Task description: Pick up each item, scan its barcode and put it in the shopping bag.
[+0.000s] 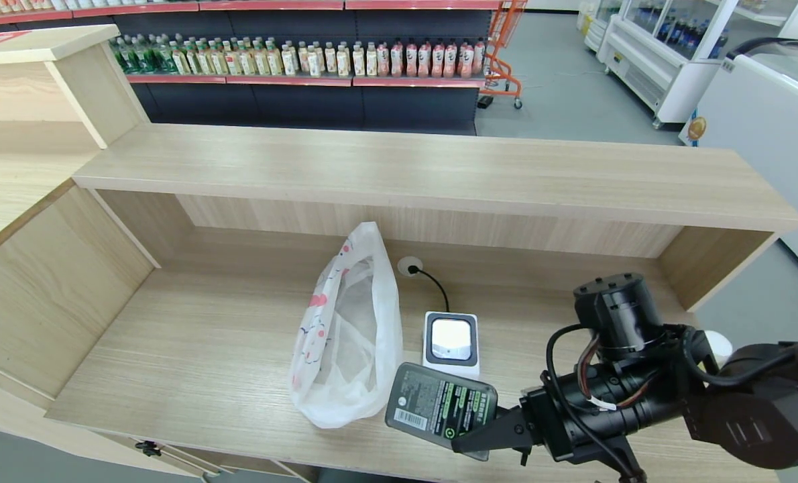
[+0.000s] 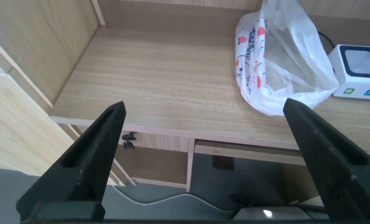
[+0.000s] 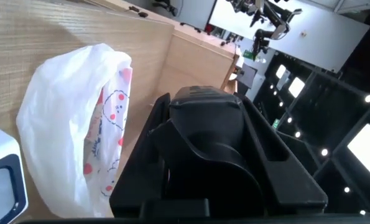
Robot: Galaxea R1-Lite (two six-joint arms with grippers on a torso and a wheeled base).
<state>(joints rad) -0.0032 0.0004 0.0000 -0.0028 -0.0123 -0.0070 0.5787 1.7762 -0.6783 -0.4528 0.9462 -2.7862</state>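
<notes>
A shop aisle runs behind the wooden checkout desk [image 1: 191,349], with one long shelf row of drink bottles [image 1: 305,59], an orange trolley [image 1: 504,47] at its end and chest freezers [image 1: 674,60] off to the right. A raised ledge closes the desk's back edge.

Four things sit or hang over the desk, one of them white-topped and mostly hidden behind the right arm. One white shopping bag [image 1: 345,335] with red print lies near the middle, its mouth towards the back edge and its bottom near the front edge. One white scanner [image 1: 450,342] stands just beside the bag on its right, window facing up, with one black cable [image 1: 436,285] running to a hole near the back edge. One dark grey packet [image 1: 436,402] is at the front edge, just in front of the scanner and next to the bag's bottom, label and barcode side up.

The right end effector [image 1: 469,443] comes in from the desk's right front corner and is clamped on that packet's right end. The packet does not touch the desk.

The left end effector [image 2: 202,112] hangs off the front edge near the left front corner, its two fingers spread wide apart and holding nothing.
</notes>
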